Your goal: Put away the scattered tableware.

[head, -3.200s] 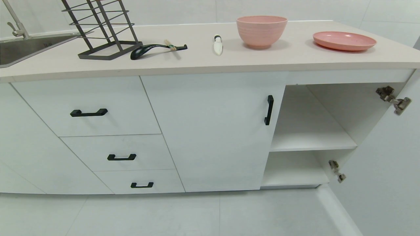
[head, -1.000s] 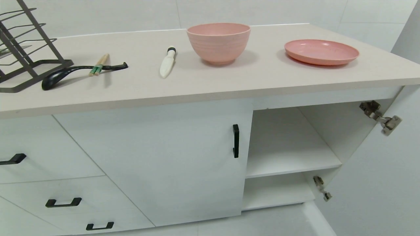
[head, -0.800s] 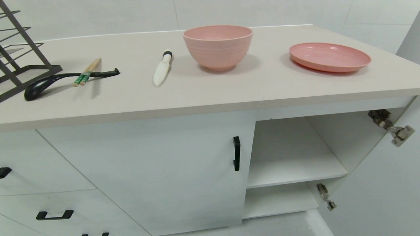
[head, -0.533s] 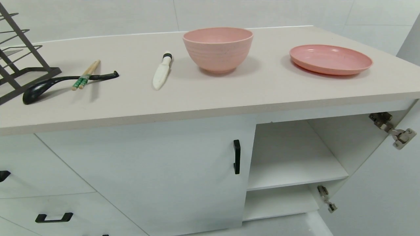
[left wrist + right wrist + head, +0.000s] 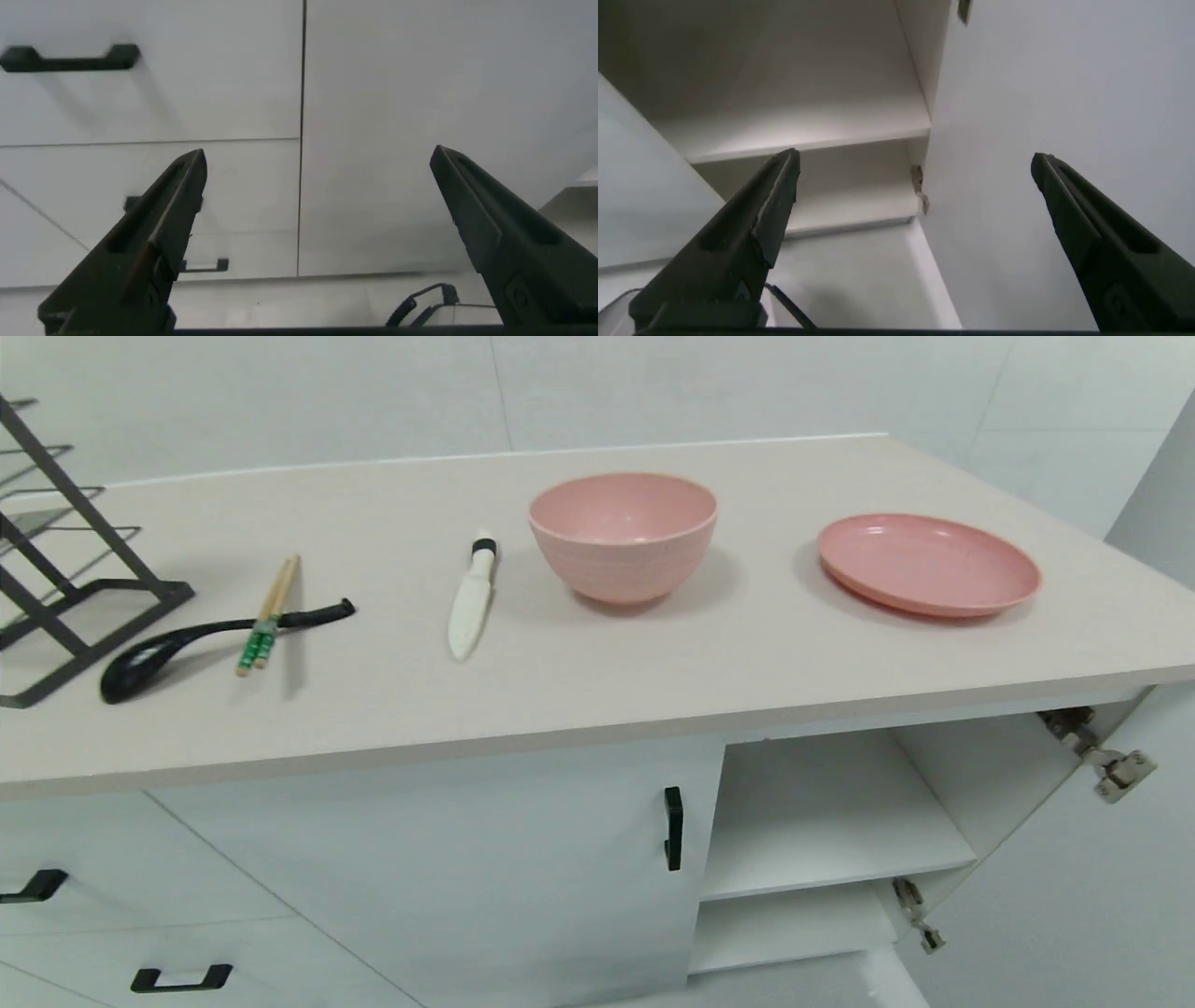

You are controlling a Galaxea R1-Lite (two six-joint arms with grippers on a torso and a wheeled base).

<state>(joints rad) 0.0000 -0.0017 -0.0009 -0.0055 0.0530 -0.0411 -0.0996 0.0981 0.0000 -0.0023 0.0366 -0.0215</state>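
Left gripper: fingers spread wide, nothing between them, facing white drawer fronts with black handles. Right gripper: likewise spread and holding nothing, facing the open cabinet compartment and its two shelves.

All tableware on the counter, none put away yet.
- Pink bowl: upright, about midway between the left and right edges, nearer the back edge than the front.
- Pink plate: flat, toward the right edge, well apart from the bowl.
- White knife with a black band: just beside the bowl on its left, not touching, lengthwise from back to front.
- Chopsticks: a close pair, green-banded near the front ends, lying across the handle of a black ladle.
- Ladle: scoop end toward the left edge, near the base of a dark wire rack at that edge.

Below the counter's front edge: closed white door with a black vertical handle; to its right, the open compartment, door swung out on metal hinges.
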